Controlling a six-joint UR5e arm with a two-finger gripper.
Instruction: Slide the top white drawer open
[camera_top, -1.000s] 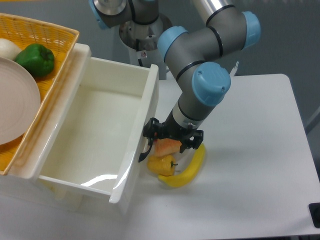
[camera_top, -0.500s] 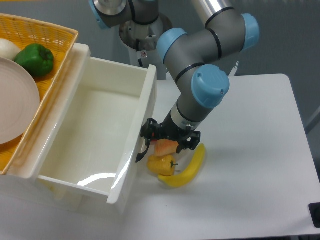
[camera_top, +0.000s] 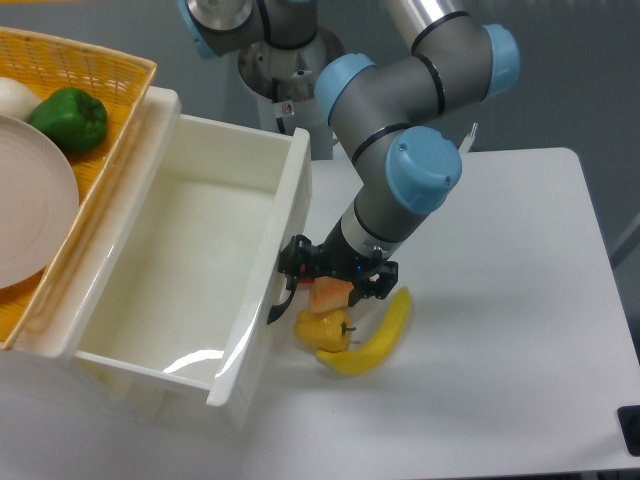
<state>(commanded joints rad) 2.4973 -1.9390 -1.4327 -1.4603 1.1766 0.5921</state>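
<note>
The top white drawer stands pulled far out to the right, and its deep inside holds nothing. Its curved black handle hangs on the outside of the front panel, near the middle. My gripper sits right beside that panel with its fingers spread apart, the left finger touching the handle's upper end. Between the fingers I see an orange piece of food that lies on the table below them.
A yellow pepper and a banana lie on the white table just under the gripper. On top of the cabinet at the left rests a woven yellow basket holding a green pepper and a plate.
The drawer's front panel, its handle and my gripper have all shifted slightly to the left. The food on the table has stayed put.
</note>
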